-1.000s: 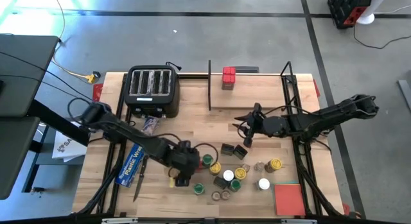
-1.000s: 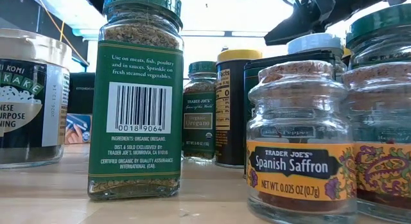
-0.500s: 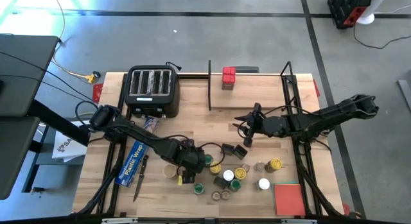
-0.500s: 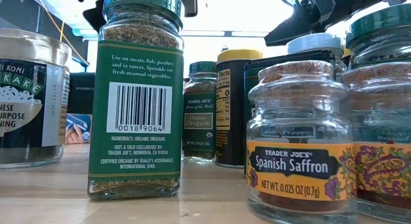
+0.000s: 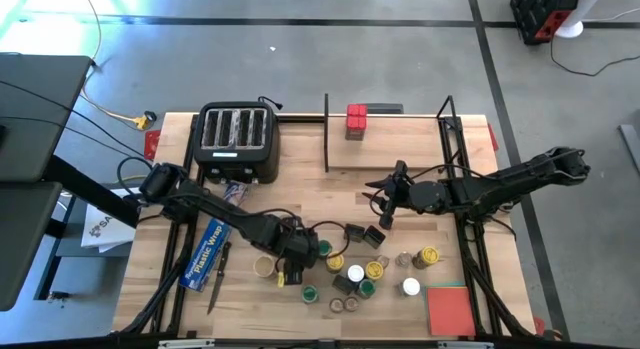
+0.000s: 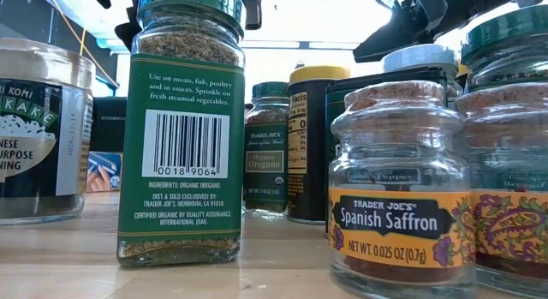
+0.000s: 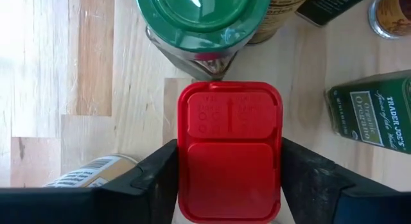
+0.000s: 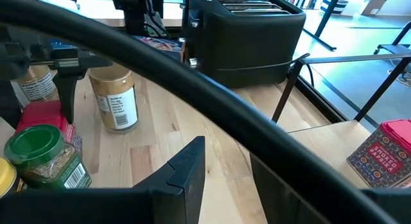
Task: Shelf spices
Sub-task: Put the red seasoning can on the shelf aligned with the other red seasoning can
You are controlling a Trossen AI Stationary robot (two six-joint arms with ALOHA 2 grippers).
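The spices (image 5: pixel 365 269) stand bunched on the table's near middle: jars with green, yellow and white lids and black boxes. My left gripper (image 5: pixel 288 261) points steeply down over the bunch's left end and is shut on a red tin (image 7: pixel 229 147) with a red lid. The shelf (image 5: pixel 390 149), a light-wood board between black rod frames, stands at the far middle with red tins (image 5: pixel 356 119) on it. My right gripper (image 5: pixel 385 204) hovers open between shelf and spices, with nothing between its fingers. My left gripper pinches the red tin between its two fingers, one on each long side of the lid (image 7: pixel 183 153). The fingers (image 7: pixel 154 179) come from above, pointing steeply down. The tin stands upright among the jars (image 8: pixel 38 118); its base is hidden.
A green-lid jar (image 7: pixel 202 18) stands right against the tin and a tan-lid jar (image 5: pixel 262 264) close on its left. The black toaster (image 5: pixel 238 139) is at the far left, the blue wrap box (image 5: pixel 205 254) near left, a red pad (image 5: pixel 450 309) near right.
My left gripper has come down and a little toward the table's right edge, onto the left end of the spice bunch. In the low view its fingers now show behind the front green-lid jar's lid, where none showed before.
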